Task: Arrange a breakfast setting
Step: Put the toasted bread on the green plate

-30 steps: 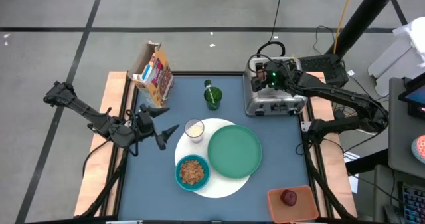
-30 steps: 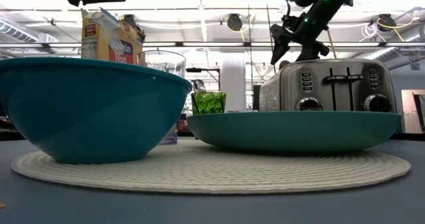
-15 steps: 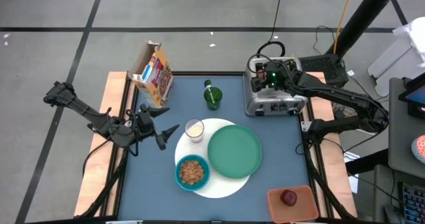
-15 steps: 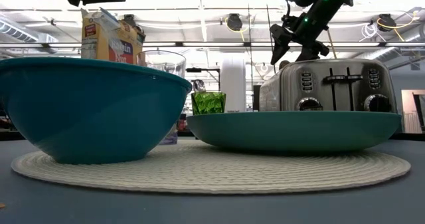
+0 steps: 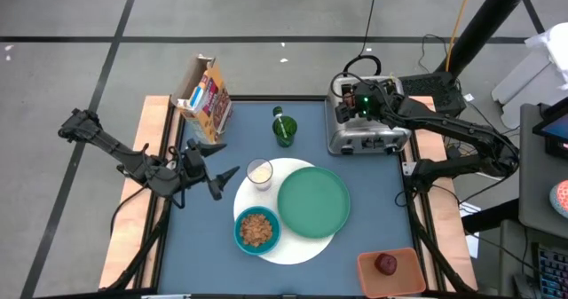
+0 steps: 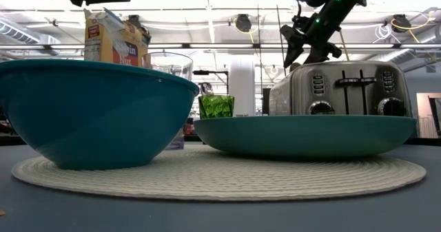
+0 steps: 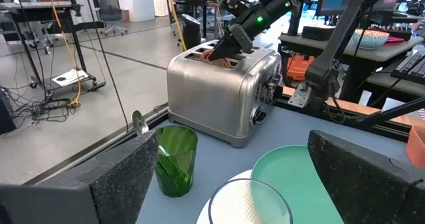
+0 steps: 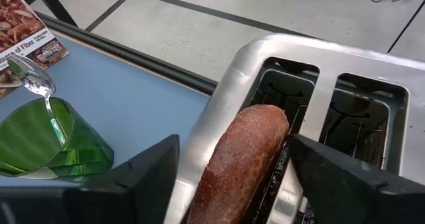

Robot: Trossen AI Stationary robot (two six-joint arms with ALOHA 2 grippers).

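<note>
A brown bagel (image 8: 239,157) stands on edge in a far-left slot of the silver toaster (image 5: 364,130), its top sticking out. My right gripper (image 8: 236,141) is open above the toaster (image 6: 344,87), pointing down, with one finger on each side of the bagel. The gripper also shows in the high view (image 5: 344,104). My left gripper (image 5: 222,160) is open and empty at the table's left, beside the milk glass (image 5: 259,173). The glass, the green plate (image 5: 313,201) and the teal bowl (image 5: 257,230) stand on the white round disc (image 5: 297,250). The green cup (image 5: 284,129) holds a spoon (image 8: 40,88).
A cereal box (image 5: 204,95) stands at the far left corner. A red fruit (image 5: 385,263) lies on an orange-brown tray (image 5: 404,281) at the near right corner. Bare blue table (image 5: 204,237) lies near left of the disc.
</note>
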